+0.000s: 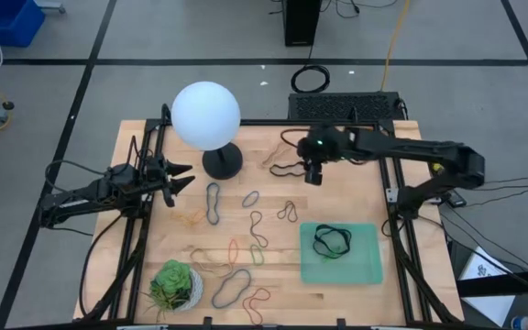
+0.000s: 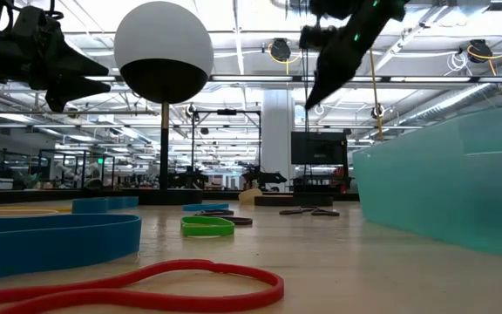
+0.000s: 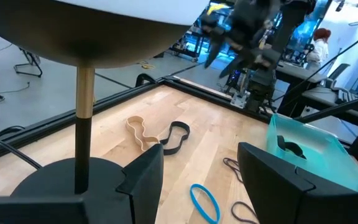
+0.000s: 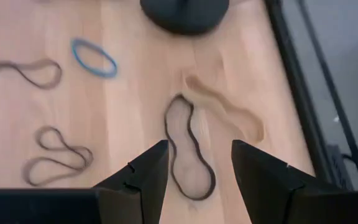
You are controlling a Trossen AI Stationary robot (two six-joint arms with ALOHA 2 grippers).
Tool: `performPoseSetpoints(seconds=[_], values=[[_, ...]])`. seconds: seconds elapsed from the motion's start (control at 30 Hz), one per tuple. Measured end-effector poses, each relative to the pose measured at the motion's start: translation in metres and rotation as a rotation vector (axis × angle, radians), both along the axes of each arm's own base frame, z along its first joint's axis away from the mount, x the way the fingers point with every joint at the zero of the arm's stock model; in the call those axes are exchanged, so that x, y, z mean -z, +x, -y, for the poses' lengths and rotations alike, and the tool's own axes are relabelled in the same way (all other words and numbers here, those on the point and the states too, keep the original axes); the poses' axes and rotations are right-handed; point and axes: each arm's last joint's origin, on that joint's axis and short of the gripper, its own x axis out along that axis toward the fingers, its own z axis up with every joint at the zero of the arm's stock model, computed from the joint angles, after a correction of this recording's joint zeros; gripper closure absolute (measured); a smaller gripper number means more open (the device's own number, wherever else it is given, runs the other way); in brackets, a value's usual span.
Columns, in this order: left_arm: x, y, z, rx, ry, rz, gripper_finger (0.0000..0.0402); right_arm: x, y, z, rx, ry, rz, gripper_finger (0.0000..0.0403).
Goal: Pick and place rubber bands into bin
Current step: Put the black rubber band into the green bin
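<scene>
Several rubber bands lie flat on the wooden table: a black one [image 4: 188, 149] and a tan one [image 4: 225, 109] at the far middle, also seen from above as the black band [image 1: 287, 170] and the tan band [image 1: 273, 151]. Others lie scattered toward the near edge [image 1: 246, 252]. The mint-green bin [image 1: 360, 266] sits near right with a black band [image 1: 332, 241] in it. My right gripper [image 4: 199, 149] is open and empty, hovering above the black band [image 1: 313, 176]. My left gripper [image 1: 187, 176] is open and empty, raised at the left beside the lamp.
A lamp with a white globe [image 1: 205, 114] on a black base [image 1: 222, 163] stands at the far middle-left. A white pot with a green succulent [image 1: 174, 286] sits at the near left. Bare wood [image 1: 346, 197] lies between my right gripper and the bin.
</scene>
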Motion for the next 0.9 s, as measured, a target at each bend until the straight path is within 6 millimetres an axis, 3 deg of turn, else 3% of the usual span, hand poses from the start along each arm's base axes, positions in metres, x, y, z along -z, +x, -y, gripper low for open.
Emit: performPoseSetpoints(seconds=[0.23, 0.53, 0.9], values=[[0.000, 0.000, 0.000, 0.001, 0.000, -0.001, 0.0190, 0.046, 0.017, 0.025, -0.004, 0.018, -0.166, 0.0234], [0.000, 0.000, 0.000, 0.001, 0.000, -0.003, 0.0190, 0.093, 0.032, 0.031, -0.063, 0.123, -0.287, 0.0234], [0.001, 0.000, 0.000, 0.001, 0.000, -0.009, 0.0190, 0.120, 0.037, 0.033, -0.073, 0.154, -0.370, 0.0234]])
